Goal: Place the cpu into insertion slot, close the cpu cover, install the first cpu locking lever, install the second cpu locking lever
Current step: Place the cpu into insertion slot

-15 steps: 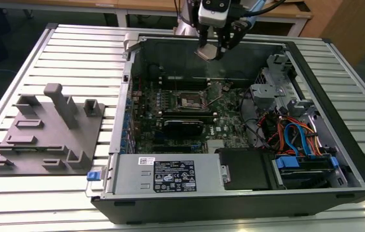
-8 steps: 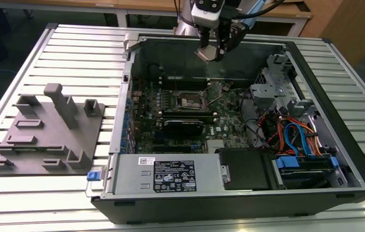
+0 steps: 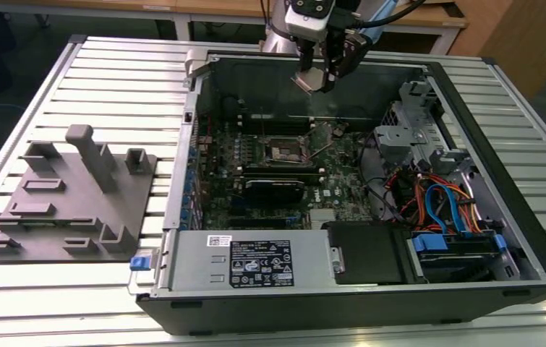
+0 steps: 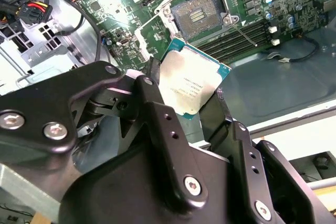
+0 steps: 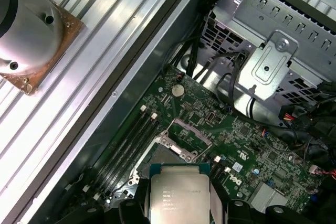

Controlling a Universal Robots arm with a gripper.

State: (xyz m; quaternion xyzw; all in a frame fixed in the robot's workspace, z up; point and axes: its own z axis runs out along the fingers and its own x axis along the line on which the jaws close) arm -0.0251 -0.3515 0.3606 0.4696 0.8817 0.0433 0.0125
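Observation:
My gripper (image 3: 317, 78) hangs above the far end of the open computer case (image 3: 504, 217), shut on the cpu (image 3: 309, 81). In both wrist views the cpu (image 4: 191, 85) (image 5: 178, 192) is a flat silver-grey square clamped by its edges between the black fingers (image 4: 157, 108), and the gripper (image 5: 178, 205) holds it well above the board. The insertion slot (image 3: 283, 149) (image 4: 199, 17) lies open on the green board below, its dark centre exposed. The silvery cpu cover (image 5: 182, 139) appears raised at the slot's edge. A thin locking lever (image 4: 242, 33) sticks out beside the slot.
A grey fixture block (image 3: 70, 195) sits on the slatted table at the exterior view's left. Inside the case are a metal drive cage (image 3: 410, 137), bundled coloured cables (image 3: 437, 206), a power supply (image 3: 253, 262) and long black memory slots (image 4: 236, 43) beside the socket.

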